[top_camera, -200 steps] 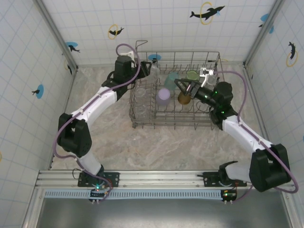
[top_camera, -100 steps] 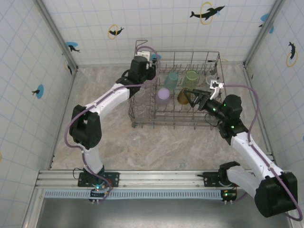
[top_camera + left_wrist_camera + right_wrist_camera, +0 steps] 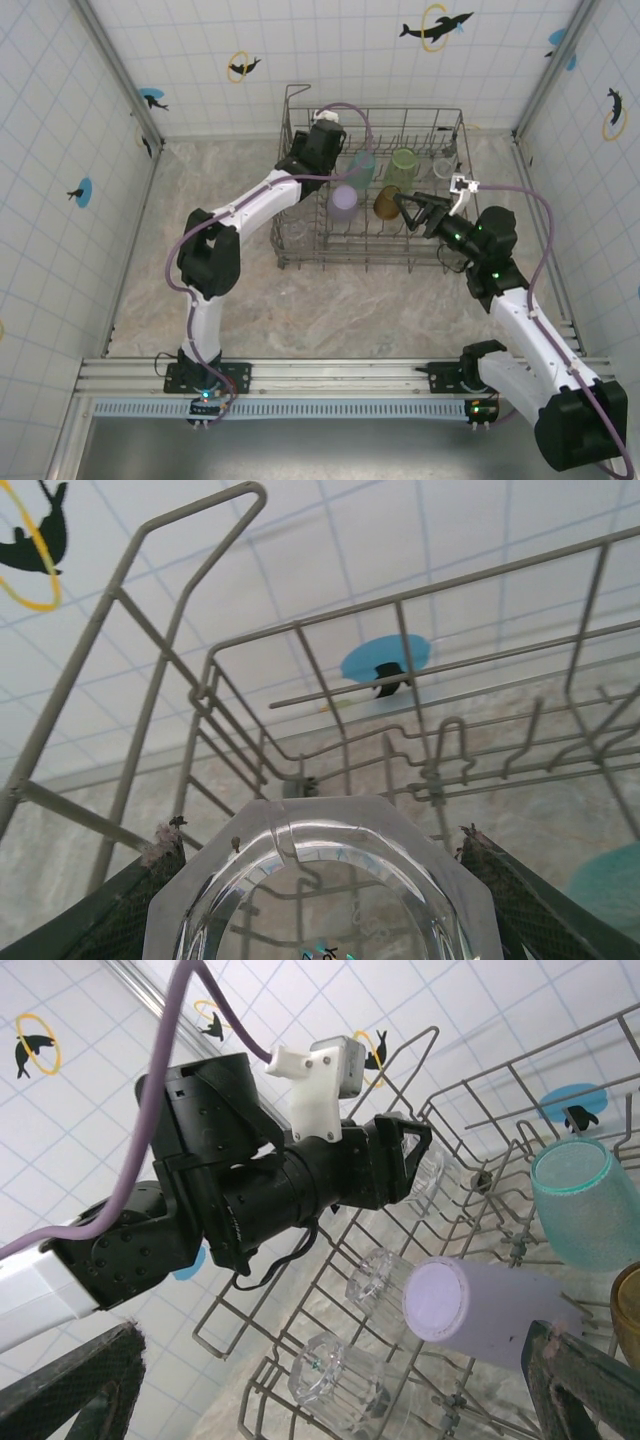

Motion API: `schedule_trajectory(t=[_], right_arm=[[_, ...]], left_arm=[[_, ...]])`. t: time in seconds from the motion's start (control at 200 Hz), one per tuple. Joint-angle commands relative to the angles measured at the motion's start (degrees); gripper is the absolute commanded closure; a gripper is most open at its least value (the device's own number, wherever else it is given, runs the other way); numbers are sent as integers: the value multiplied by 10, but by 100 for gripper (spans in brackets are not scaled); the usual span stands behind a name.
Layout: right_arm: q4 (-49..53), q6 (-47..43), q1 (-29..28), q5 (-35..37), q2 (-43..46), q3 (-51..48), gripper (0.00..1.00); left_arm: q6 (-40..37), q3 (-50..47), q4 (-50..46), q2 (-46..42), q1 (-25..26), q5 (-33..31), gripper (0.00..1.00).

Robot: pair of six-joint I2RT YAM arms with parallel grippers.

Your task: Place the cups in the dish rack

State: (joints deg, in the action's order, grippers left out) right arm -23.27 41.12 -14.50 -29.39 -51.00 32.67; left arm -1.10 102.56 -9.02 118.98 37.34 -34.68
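Left gripper (image 3: 320,868) grasps a clear cup (image 3: 322,910) at the rack's (image 3: 380,112) far-left corner; right gripper (image 3: 406,212) is released, empty, over the rack.

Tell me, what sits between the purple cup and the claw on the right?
The amber-brown cup sits between the lavender cup and the right gripper, inside the dish rack; the top view shows it.

The light is bright and even and comes from above, and the white tiled walls (image 3: 330,70) throw it back. Shadows on the desk (image 3: 330,300) are soft and pale. The top view is sharp. In the left wrist view the clear cup (image 3: 320,880) is slightly blurred, with white glare on its bottom.
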Motion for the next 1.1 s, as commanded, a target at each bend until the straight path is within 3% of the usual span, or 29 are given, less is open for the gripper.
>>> schedule_trajectory(t=[0.0,0.741,0.956,1.096], right_arm=[[2,-2,7,1,13,-17,0],[7,7,22,1,30,-22,0],[8,9,28,3,34,-24,0],[5,12,30,3,34,-24,0]], left_arm=[[-11,33,-16,16,-2,-54,100],[32,59,-45,88,-2,-95,99],[44,59,-46,102,-1,-113,79],[47,60,-41,103,-2,-125,51]])
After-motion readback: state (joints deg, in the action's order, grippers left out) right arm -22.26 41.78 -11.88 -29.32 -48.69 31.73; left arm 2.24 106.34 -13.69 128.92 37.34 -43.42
